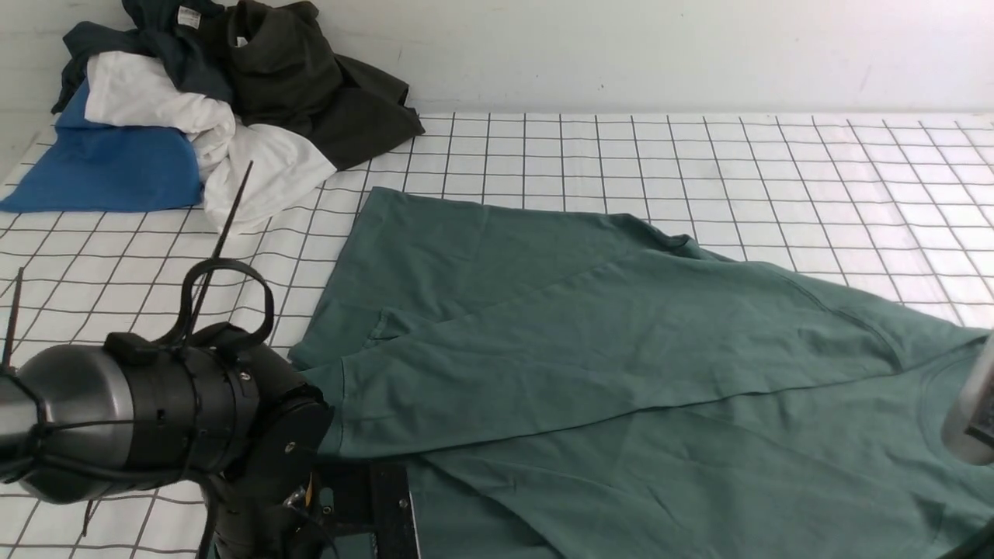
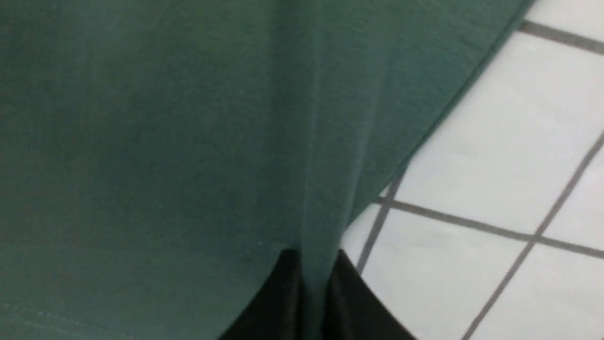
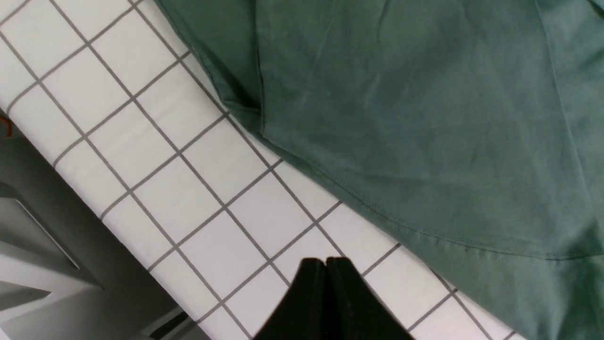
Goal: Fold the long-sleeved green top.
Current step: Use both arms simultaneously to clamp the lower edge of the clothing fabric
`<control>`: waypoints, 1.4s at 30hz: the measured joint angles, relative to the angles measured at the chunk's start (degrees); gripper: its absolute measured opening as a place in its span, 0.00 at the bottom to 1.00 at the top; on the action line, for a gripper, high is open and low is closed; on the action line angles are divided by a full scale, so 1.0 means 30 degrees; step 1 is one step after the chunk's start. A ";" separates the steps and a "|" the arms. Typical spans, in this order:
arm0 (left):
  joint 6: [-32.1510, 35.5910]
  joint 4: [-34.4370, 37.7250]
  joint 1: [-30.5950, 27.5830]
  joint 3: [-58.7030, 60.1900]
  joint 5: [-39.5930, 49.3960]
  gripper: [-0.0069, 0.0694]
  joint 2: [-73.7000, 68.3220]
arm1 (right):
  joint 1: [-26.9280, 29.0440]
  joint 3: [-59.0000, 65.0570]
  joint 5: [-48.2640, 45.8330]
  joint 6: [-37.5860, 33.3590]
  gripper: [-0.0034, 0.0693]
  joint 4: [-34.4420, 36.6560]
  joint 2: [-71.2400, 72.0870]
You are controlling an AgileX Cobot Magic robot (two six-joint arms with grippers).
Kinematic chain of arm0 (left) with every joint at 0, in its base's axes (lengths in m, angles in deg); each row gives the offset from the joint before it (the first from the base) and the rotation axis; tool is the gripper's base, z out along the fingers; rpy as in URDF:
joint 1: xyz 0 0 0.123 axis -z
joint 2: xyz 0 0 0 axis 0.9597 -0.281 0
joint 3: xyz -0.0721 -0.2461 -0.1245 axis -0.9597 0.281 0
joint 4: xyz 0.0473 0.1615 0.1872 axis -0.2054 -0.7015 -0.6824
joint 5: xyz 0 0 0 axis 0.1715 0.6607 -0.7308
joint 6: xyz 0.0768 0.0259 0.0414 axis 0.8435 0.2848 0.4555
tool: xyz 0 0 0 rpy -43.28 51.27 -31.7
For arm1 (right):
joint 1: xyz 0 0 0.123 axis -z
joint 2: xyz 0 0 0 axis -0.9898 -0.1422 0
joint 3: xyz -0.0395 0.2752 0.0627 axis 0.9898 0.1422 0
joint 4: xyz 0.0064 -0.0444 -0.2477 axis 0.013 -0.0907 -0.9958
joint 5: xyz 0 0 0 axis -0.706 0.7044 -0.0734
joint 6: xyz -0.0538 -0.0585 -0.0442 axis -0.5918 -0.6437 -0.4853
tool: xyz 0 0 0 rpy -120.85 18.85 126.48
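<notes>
The green long-sleeved top (image 1: 606, 349) lies spread over the gridded table, one sleeve folded across its body toward the left. My left gripper (image 2: 314, 264) is shut on a fold of the green top (image 2: 188, 141) near its left edge; green cloth runs up between the black fingers (image 2: 283, 293). In the front view that arm's wrist (image 1: 178, 411) sits low at the left, its jaws hidden below. My right gripper (image 3: 325, 262) is shut and empty, over bare table just off the top's hem (image 3: 424, 141). Only a grey part of the right arm (image 1: 971, 411) shows at the front view's right edge.
A pile of other clothes, blue (image 1: 101, 171), white (image 1: 256, 167) and dark olive-black (image 1: 311, 85), lies at the far left corner. The white gridded table cover (image 1: 699, 171) reaches back to the wall. The table's near edge (image 3: 94, 208) drops off close to the right gripper.
</notes>
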 joint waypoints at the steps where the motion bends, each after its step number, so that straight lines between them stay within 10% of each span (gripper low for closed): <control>1: -0.0380 -0.0065 0.0000 -0.0322 0.0534 0.10 -0.0016 | 0.0000 0.0000 0.0000 0.0000 0.03 -0.0294 0.0000; 20: -0.2457 0.0032 0.0000 -0.2302 0.4581 0.09 0.2463 | 0.2012 0.0000 0.0157 -0.2604 0.04 0.0412 -0.3495; 34: -0.2457 0.0371 0.0000 -0.2302 0.4004 0.09 0.2463 | 0.2099 0.4057 0.6571 -0.5260 0.72 -0.1801 -0.9135; 42: -0.2438 0.0509 0.0000 -0.2302 0.3598 0.09 0.2463 | 0.2099 0.4759 0.8925 -0.4136 0.65 -0.4010 -1.1186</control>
